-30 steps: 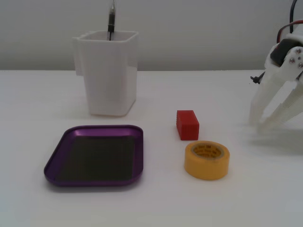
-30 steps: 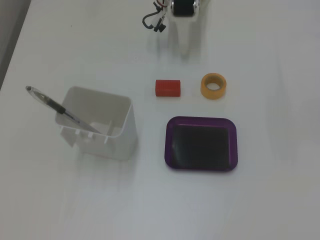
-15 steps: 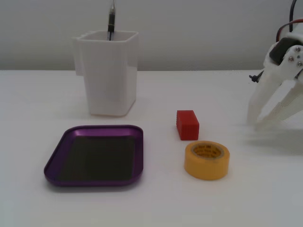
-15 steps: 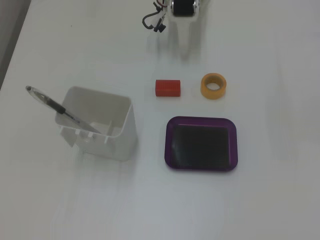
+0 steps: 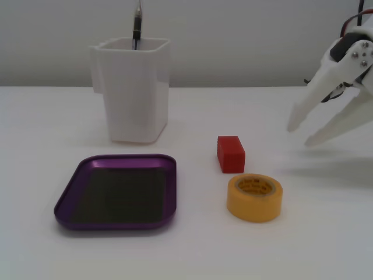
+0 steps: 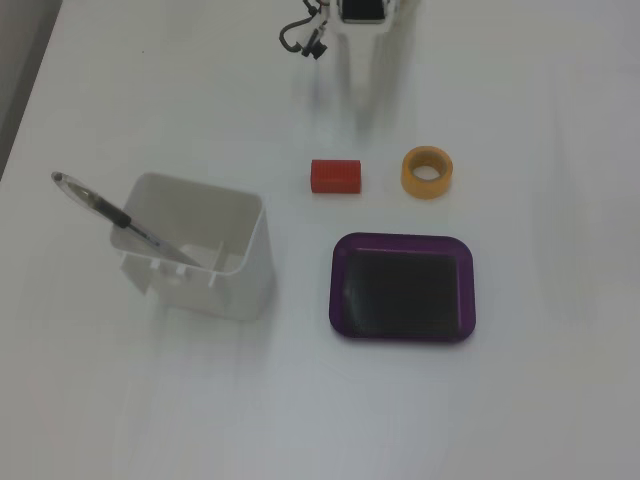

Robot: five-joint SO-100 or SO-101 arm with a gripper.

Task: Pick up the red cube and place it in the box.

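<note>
The red cube point(image 5: 231, 153) lies on the white table, just right of centre, in both fixed views point(image 6: 335, 176). The box, a shallow purple tray point(image 5: 67, 201) with a dark bottom, is empty and sits to the cube's lower left; it also shows in the other fixed view point(image 6: 340, 290). My gripper point(image 5: 303, 134) hangs at the right edge, above the table and well to the right of the cube. Its white jaws are spread open and hold nothing. In the top-down fixed view the arm point(image 6: 362, 10) enters at the top edge, and its white fingers are hard to make out against the table.
A yellow tape roll point(image 5: 254, 205) lies flat just in front of the cube, beside it in the top-down fixed view point(image 6: 410, 172). A tall white container point(image 5: 137, 93) holding a pen point(image 5: 137, 26) stands behind the tray and also shows from above point(image 6: 245, 270).
</note>
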